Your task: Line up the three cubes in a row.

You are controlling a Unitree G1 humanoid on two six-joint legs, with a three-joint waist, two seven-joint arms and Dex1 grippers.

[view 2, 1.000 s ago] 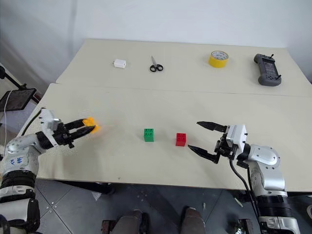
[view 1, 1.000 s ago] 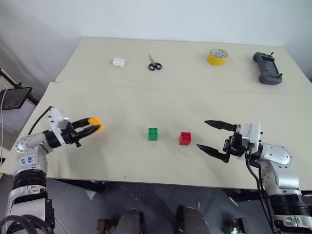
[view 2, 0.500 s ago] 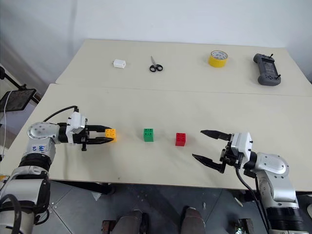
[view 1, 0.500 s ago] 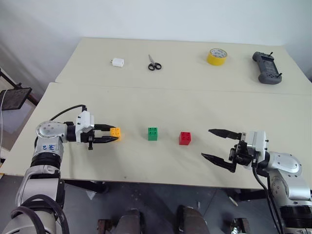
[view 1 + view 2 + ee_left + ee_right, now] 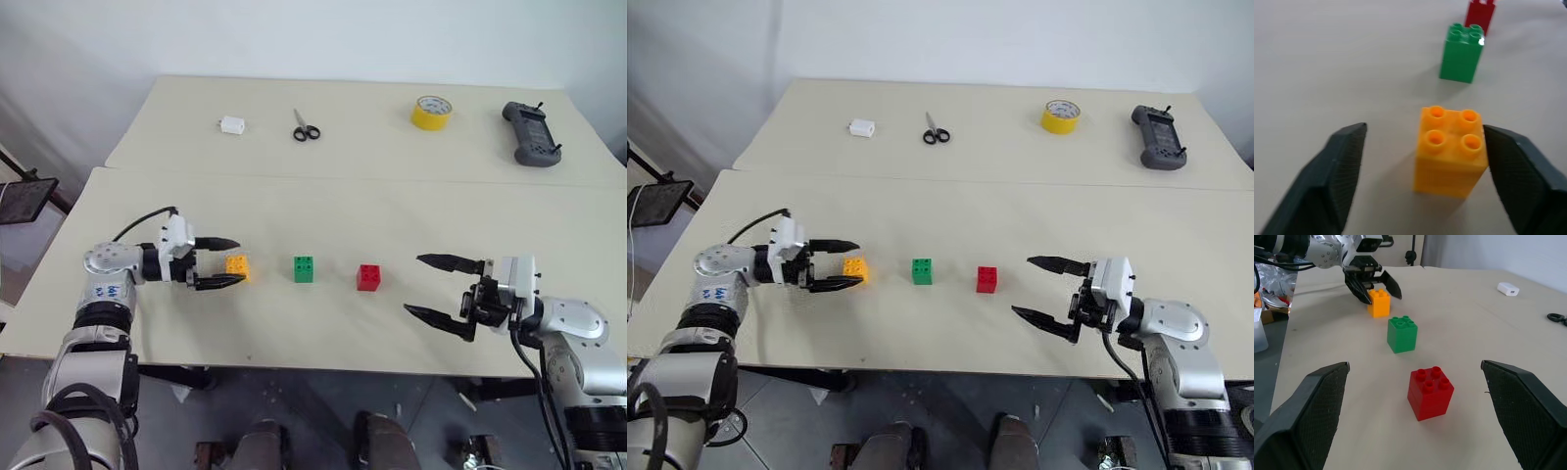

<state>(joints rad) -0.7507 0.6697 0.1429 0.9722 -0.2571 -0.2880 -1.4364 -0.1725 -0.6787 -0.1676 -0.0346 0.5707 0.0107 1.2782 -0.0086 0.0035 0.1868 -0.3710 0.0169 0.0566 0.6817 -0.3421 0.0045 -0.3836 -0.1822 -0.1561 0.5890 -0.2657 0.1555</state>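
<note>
The orange-yellow cube (image 5: 236, 264) stands on the near table, left of the green cube (image 5: 305, 268) and the red cube (image 5: 369, 277); all three sit in one line. My left gripper (image 5: 228, 262) is open, its fingers on either side of the orange-yellow cube (image 5: 1450, 151), which rests on the table with a gap on one side. The green cube (image 5: 1461, 52) and red cube (image 5: 1480, 14) lie beyond it. My right gripper (image 5: 437, 289) is open and empty, well to the right of the red cube (image 5: 1430, 392).
On the far table lie a small white box (image 5: 232, 124), scissors (image 5: 306, 127), a roll of yellow tape (image 5: 432, 112) and a dark handheld controller (image 5: 531, 134). A seam (image 5: 343, 180) divides the two tables. A dark tablet (image 5: 20, 198) stands off the left edge.
My left gripper carried the orange-yellow cube rightward, set it on the table beside the green cube, and its fingers have opened. The right gripper drew back slightly, still open.
</note>
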